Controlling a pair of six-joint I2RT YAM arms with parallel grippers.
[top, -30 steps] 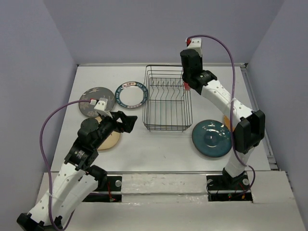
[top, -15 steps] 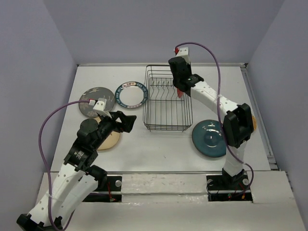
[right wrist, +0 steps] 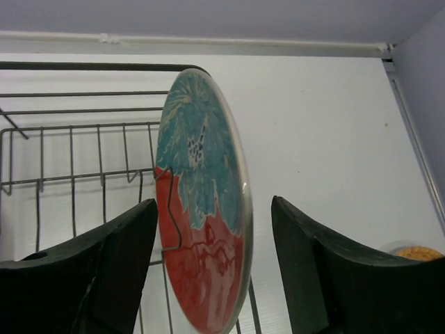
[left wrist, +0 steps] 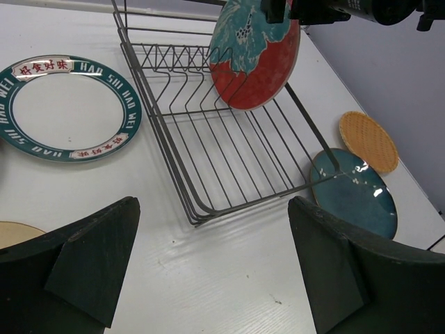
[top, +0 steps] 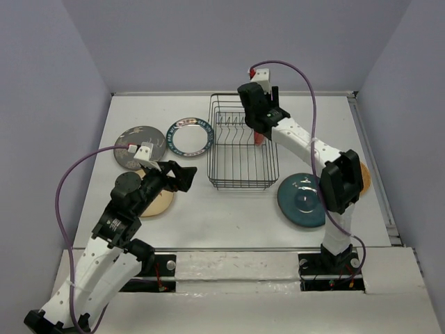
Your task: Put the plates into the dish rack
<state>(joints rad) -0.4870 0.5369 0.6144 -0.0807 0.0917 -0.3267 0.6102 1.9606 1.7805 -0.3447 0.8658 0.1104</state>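
The teal-and-red plate (right wrist: 201, 216) stands on edge in the black wire dish rack (right wrist: 69, 181), leaning on a tine near the rack's back right. My right gripper (right wrist: 212, 229) straddles it, open, with a gap on each side of the plate. From above, the right gripper (top: 259, 126) hangs over the rack (top: 240, 186). My left gripper (top: 184, 174) is open and holds nothing, hovering left of the rack's front corner. On the table lie a grey patterned plate (top: 135, 142), a white plate with a teal rim (top: 190, 136), a pale tan plate (top: 156, 203), a dark teal plate (top: 304, 200) and an orange-brown wooden plate (top: 365, 177).
In the left wrist view the rack (left wrist: 157, 129) lies ahead with the teal-and-red plate (left wrist: 254, 59) in it, the white rimmed plate (left wrist: 62, 104) to its left, and the dark teal plate (left wrist: 354, 191) and wooden plate (left wrist: 368, 141) to its right. Walls close in the table at the back and on both sides.
My right arm swung left over the rack with the teal-and-red plate, set it among the tines, and its jaws opened. The left arm stayed still.
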